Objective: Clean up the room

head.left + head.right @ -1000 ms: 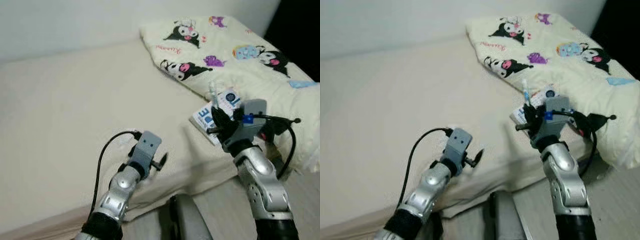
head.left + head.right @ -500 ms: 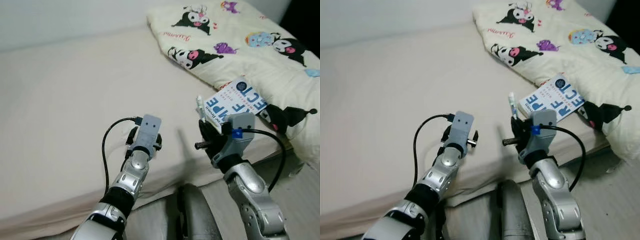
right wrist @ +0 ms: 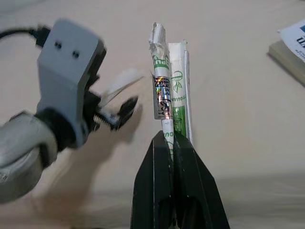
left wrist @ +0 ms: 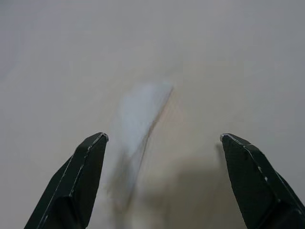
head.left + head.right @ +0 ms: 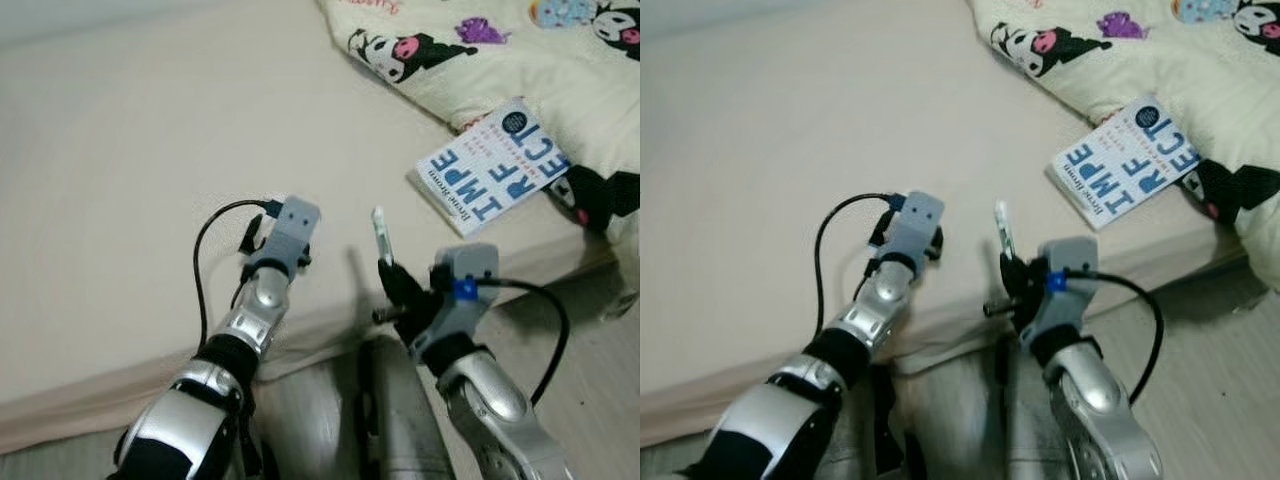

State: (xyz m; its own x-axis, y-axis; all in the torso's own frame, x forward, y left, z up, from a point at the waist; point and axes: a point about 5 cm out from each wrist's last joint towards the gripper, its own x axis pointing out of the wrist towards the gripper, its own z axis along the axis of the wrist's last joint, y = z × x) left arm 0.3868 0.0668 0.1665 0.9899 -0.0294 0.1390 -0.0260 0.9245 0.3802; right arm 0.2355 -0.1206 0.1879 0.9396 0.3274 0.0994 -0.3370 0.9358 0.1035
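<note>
On the cream bed sheet (image 5: 130, 150), a white-and-blue paperback book (image 5: 495, 168) reading "IMPERFECT" lies at two o'clock of the right gripper (image 3: 172, 138) pinching green-printed paper-wrapped straws (image 3: 169, 98), while the left gripper (image 4: 162, 143) is spread wide over a pale paper scrap (image 4: 138, 112).

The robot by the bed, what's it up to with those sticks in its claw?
It is tidying a cream-sheeted bed. Its right hand is shut on a few thin paper-wrapped straws with green print, holding them nearly level over the bed's edge. Its left hand is open above a small pale scrap of wrapper lying on the sheet. A white paperback book with blue lettering lies beside a cartoon-print quilt.
</note>
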